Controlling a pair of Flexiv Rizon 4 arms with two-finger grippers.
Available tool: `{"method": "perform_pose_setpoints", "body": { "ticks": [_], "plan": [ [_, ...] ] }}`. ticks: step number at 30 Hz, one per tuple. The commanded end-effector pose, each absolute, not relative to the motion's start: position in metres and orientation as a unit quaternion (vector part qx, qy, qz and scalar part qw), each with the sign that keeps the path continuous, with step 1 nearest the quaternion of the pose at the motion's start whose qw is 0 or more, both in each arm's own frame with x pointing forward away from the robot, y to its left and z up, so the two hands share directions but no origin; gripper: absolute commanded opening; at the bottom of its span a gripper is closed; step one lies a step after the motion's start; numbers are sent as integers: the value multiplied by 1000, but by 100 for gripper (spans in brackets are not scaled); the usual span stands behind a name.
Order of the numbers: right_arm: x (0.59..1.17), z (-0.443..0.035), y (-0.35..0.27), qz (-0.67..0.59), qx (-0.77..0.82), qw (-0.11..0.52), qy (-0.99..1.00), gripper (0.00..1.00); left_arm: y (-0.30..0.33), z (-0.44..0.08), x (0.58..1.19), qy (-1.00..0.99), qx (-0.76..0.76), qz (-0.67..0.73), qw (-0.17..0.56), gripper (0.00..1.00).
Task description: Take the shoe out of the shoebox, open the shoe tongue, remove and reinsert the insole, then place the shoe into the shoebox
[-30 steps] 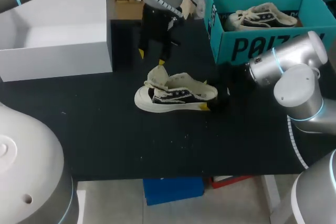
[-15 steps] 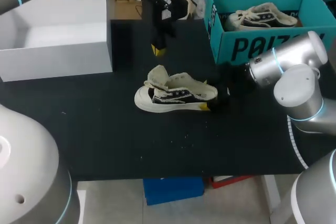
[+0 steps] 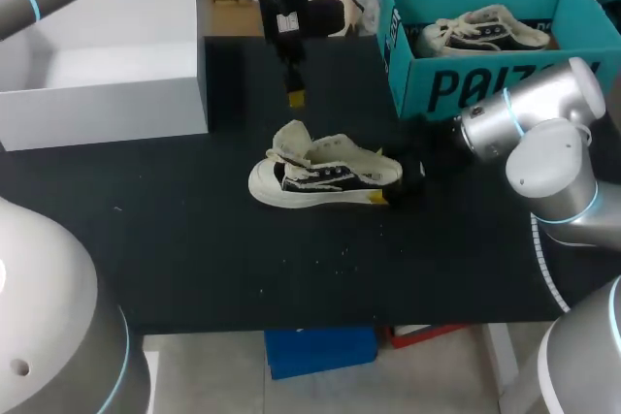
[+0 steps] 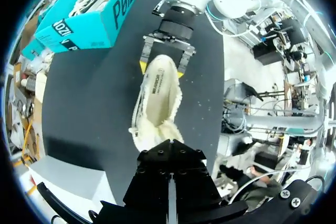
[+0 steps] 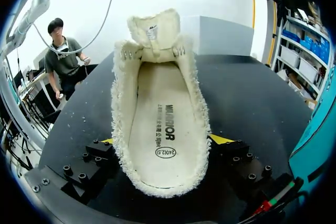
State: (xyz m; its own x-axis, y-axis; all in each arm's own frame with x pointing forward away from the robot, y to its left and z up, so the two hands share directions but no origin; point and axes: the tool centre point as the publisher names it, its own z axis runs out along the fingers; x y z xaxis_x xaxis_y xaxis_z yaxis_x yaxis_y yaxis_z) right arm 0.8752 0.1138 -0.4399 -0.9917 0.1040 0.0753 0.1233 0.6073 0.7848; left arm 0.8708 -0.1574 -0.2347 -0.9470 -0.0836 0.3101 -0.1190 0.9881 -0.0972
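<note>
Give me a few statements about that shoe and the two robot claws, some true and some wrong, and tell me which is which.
1. The cream shoe being handled sits inside the teal shoebox. False: it lies on the black table, outside the box; a second shoe is in the box.
2. The right gripper clamps the cream shoe at its heel end. True.
3. The left gripper is touching the cream shoe. False: it hangs apart from it, over the far part of the table.
4. The insole lies inside the cream shoe. True: the right wrist view looks straight in at it.
</note>
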Motion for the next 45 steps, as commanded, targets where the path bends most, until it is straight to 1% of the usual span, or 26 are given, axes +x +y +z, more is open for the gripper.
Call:
{"method": "perform_pose_setpoints", "body": {
  "ticks": [1, 6, 18, 25, 29, 42, 45],
  "plan": [
    [875, -444, 114, -438, -64, 11, -897, 0, -171, -249, 874, -973, -122, 121, 157, 0],
    [875, -444, 114, -438, -64, 11, -897, 0, -183, -263, 875, -978, -121, 102, 139, 0],
    [875, -444, 114, -438, -64, 11, -897, 0, -198, -296, 874, -983, -77, 91, 138, 0],
    [875, -444, 114, -438, -64, 11, -897, 0, -212, -319, 874, -983, -63, 88, 150, 0],
    [875, -444, 114, -438, -64, 11, -897, 0, -221, -330, 873, -979, -69, 84, 169, 0],
    [875, -444, 114, -438, -64, 11, -897, 0, -221, -330, 873, -979, -69, 84, 169, 0],
    [875, -444, 114, -438, -64, 11, -897, 0, -214, -329, 876, -983, -56, 71, 158, 0]
  ]
}}
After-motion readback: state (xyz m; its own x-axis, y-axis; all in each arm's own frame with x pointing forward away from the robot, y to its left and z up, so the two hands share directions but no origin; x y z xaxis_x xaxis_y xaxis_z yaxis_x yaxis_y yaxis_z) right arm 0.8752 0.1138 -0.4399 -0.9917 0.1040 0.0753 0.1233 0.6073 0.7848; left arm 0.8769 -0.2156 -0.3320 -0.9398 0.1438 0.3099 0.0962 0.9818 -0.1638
